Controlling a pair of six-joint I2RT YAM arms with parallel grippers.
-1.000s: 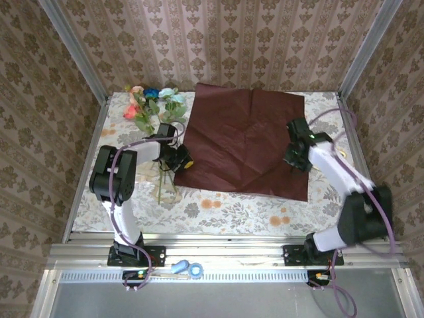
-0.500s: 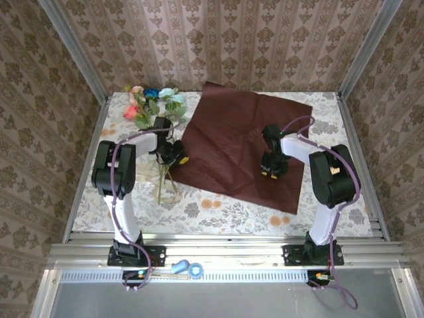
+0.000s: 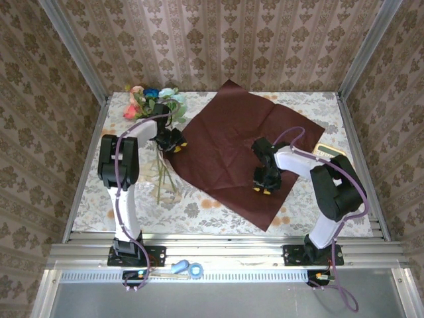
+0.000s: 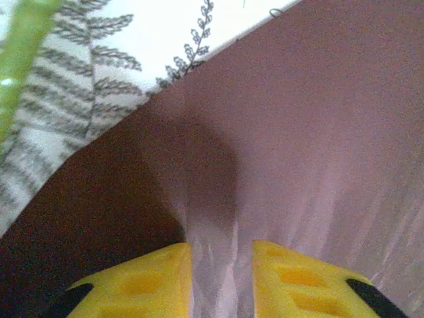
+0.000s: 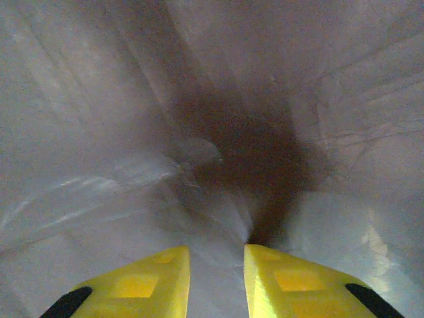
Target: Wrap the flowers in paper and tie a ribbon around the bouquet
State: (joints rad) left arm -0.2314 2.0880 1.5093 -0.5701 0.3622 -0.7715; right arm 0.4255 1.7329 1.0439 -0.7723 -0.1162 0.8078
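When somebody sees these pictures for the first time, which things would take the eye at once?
The large crimson paper comes first, lying skewed like a diamond across the middle of the flowered table. The left tool sits on its left corner and the right tool on its near right part, both with jaws slightly apart. The small bunch of flowers lies at the far left.

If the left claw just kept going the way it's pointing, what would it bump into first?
The paper. The left gripper points down at the sheet near its edge, and the red surface lies right ahead of its tips, probably touching them, though depth is unclear.
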